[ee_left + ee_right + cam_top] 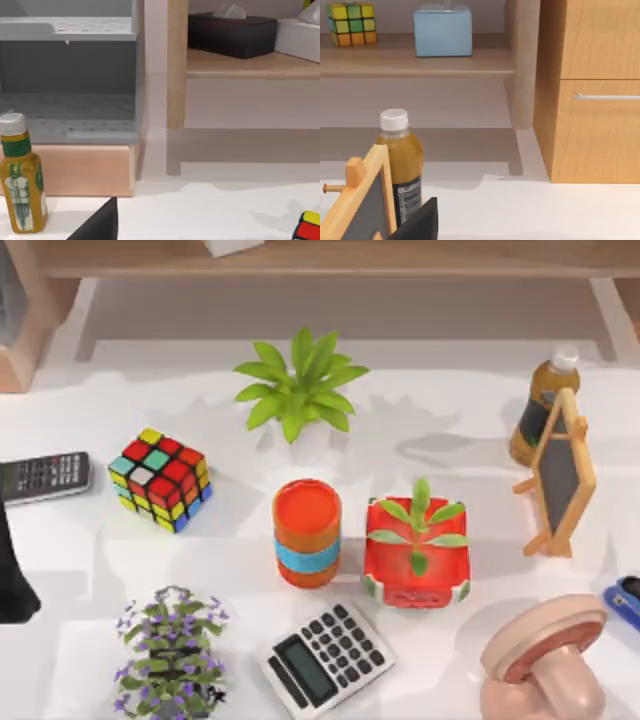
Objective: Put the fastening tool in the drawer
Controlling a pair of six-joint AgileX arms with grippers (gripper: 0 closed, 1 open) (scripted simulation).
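The fastening tool [626,601] is a small bright-blue piece with a black top, lying at the table's right edge and partly cut off by the top view. In the right wrist view a wooden cabinet holds a drawer [600,130] with a metal handle [607,96]; its front is flush and shut. My left arm [12,575] is a dark shape parked at the table's left edge, far from the tool. A dark corner of the left gripper [97,226] shows low in the left wrist view, and a corner of the right gripper [417,221] low in the right wrist view.
Around the tool stand a pink mushroom-shaped object [545,655], a small wooden chalkboard [560,472] and a tea bottle [540,410]. Mid-table are a calculator [325,658], red planter [418,552], orange cup [307,532], colour cube [160,478], plants and a remote [45,476].
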